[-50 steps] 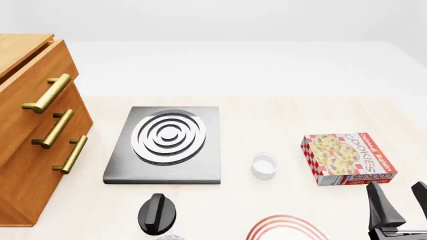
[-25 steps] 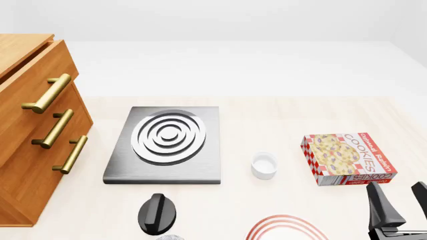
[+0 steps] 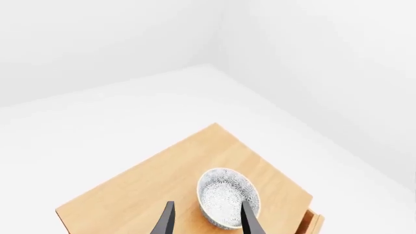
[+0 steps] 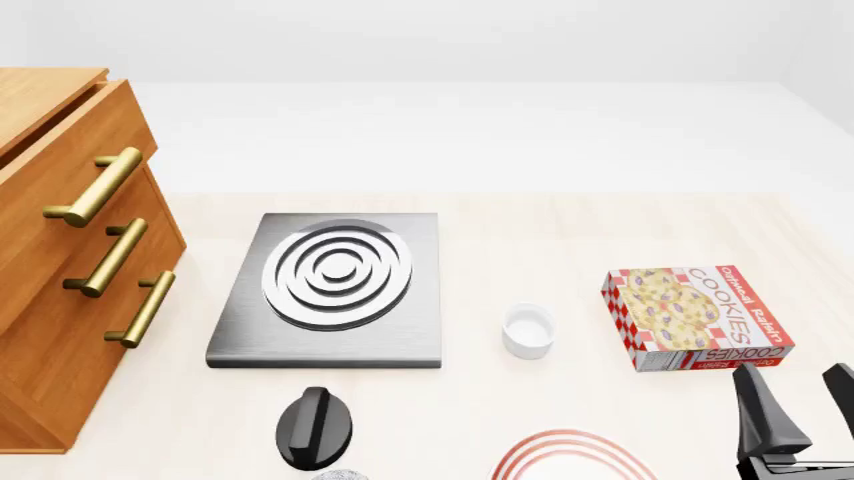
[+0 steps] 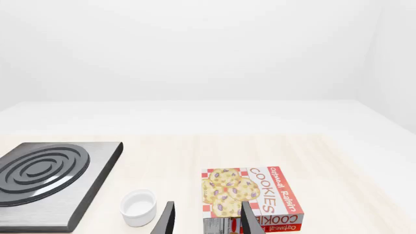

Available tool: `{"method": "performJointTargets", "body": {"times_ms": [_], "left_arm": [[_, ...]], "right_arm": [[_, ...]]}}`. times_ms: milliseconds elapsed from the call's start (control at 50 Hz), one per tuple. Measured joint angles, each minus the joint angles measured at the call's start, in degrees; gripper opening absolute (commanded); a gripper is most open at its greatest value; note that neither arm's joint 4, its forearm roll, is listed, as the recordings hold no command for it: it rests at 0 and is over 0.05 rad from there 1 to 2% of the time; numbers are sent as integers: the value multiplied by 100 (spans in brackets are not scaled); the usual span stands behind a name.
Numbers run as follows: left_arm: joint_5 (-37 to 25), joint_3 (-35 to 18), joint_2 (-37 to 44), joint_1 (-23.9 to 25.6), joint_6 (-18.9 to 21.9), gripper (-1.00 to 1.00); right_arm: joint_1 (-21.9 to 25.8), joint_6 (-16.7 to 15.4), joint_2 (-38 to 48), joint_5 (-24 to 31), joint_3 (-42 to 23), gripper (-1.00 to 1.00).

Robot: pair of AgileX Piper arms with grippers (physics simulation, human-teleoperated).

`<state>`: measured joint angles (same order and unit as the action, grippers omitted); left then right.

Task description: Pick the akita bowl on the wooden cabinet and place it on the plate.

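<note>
The akita bowl (image 3: 226,195) is whitish-grey with a dark speckled pattern. It stands upright on the flat top of the wooden cabinet (image 3: 162,180) in the left wrist view. My left gripper (image 3: 208,222) hangs open above the cabinet top. One finger crosses the bowl's rim in the picture and the other is off to its side. The front view shows the cabinet (image 4: 67,270) at the left but neither the bowl nor the left gripper. The plate (image 4: 567,455) with red rings is cut off by the bottom edge. My right gripper (image 4: 801,405) stands open and empty at the bottom right.
A grey square stove (image 4: 334,285) with white rings lies mid-table. A small white cup (image 4: 529,331) and a cookie box (image 4: 697,316) sit to its right. A black rounded part (image 4: 316,426) shows near the bottom edge, left of the plate.
</note>
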<state>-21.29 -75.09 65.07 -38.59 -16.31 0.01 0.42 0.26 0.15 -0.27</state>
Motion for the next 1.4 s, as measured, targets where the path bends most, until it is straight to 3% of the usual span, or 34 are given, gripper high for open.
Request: {"method": "performJointTargets", "body": {"times_ms": [1400], "left_arm": [[107, -91, 734, 153, -275, 100]], "right_arm": [[0, 0, 0, 0, 0, 100]]}}
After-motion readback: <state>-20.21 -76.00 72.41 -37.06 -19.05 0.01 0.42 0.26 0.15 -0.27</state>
